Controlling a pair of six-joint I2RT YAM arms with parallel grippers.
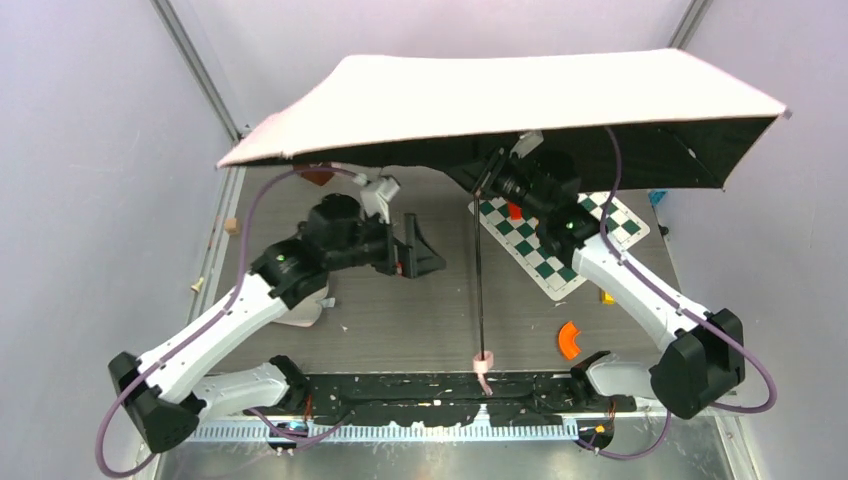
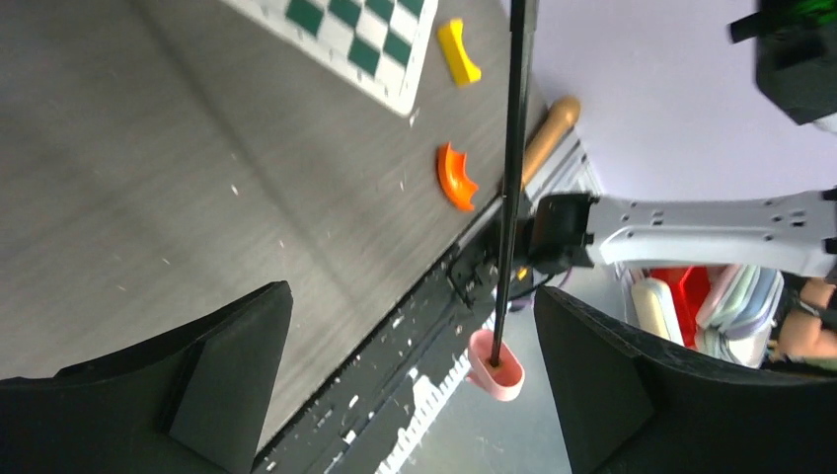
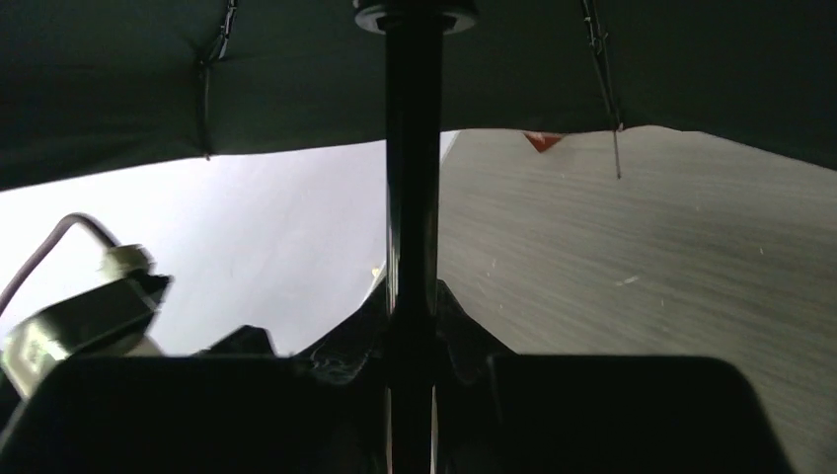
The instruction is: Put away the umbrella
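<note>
Overhead, the opened umbrella (image 1: 520,100) shades the counter (image 1: 400,310) and checkered mat (image 1: 545,252), its shaft clamped in the right claw (image 3: 410,336), the left claw (image 1: 420,250) gaping empty beside it.

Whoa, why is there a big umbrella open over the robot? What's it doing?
The robot is meant to put the umbrella away, but its canopy is spread wide, pale pink on top, black underneath. The right hand is shut on the thin black shaft just under the canopy, holding it up over the table. The left hand is open and empty, beside the shaft. The pink handle sits at the shaft's low end, near the table's front edge.
</note>
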